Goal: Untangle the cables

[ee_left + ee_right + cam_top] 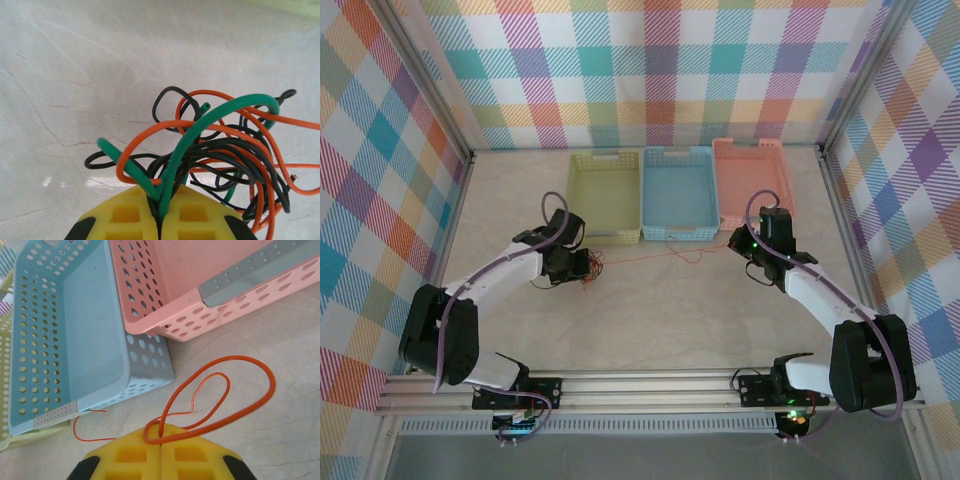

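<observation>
The left gripper (pixel 582 264) is seen closed on the tangle of cables (pixel 592 272), low over the table (pixel 660 320) and just in front of the yellow-green basket (pixel 604 200). In the left wrist view its yellow fingers (pixel 125 215) are pressed together on a green cable (pixel 172 170) and on dark strands at the root of the bunch. Orange, green and black loops are piled above and to the right of them, over the pale marbled surface.

The right gripper (pixel 742 240) is closed as well, gripping an orange cable (pixel 260 400) that is bent into a wide loop beyond the yellow fingertips, with a thinner orange loop inside it. The loops are seen near the front corners of the blue basket (pixel 65 340) and the pink basket (pixel 165 280).

From above, 1 thin orange strand (pixel 660 254) is drawn from the tangle to the right gripper, passing just in front of the blue basket. The 3 baskets are set side by side toward the far side of the table.
</observation>
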Controlling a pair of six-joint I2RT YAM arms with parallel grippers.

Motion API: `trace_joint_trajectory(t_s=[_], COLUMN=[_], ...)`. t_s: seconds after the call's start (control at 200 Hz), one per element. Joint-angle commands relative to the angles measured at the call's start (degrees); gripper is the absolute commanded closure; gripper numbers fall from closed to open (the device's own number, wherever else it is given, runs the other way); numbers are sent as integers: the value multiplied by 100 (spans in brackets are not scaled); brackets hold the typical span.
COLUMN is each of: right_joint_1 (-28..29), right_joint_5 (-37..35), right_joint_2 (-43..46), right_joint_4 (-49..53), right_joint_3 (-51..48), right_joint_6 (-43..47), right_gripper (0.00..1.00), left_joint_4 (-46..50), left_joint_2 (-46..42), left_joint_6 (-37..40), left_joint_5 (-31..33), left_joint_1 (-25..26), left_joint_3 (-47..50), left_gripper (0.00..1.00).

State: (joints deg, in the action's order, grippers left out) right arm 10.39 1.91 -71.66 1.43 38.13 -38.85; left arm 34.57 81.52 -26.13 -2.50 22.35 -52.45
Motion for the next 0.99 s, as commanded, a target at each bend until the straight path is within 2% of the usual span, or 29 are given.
trace_joint_trajectory(t_s=[0.0,0.535,0.75,0.99], right_joint_1=[-145,-229,-231,-222], right_joint_5=[-446,-1017,-749,-82], right_joint_2=[143,406,383,501], right_joint_4=[45,180,17,-235], right_joint_3=[-85,-223,-228,-207], right_joint_6=[-107,-301,-208,-4], right_gripper=[100,100,100,100], left_joint_4=[108,-43,-220,-357], left_joint_2=[-253,-790,-708,-584], left_joint_6=[-162,-314,-260,-271], left_joint_5=[241,242,-229,-650], left_joint_1=[-249,-767,-768,-607], left_joint_3=[201,543,561,510], left_gripper=[100,100,100,100])
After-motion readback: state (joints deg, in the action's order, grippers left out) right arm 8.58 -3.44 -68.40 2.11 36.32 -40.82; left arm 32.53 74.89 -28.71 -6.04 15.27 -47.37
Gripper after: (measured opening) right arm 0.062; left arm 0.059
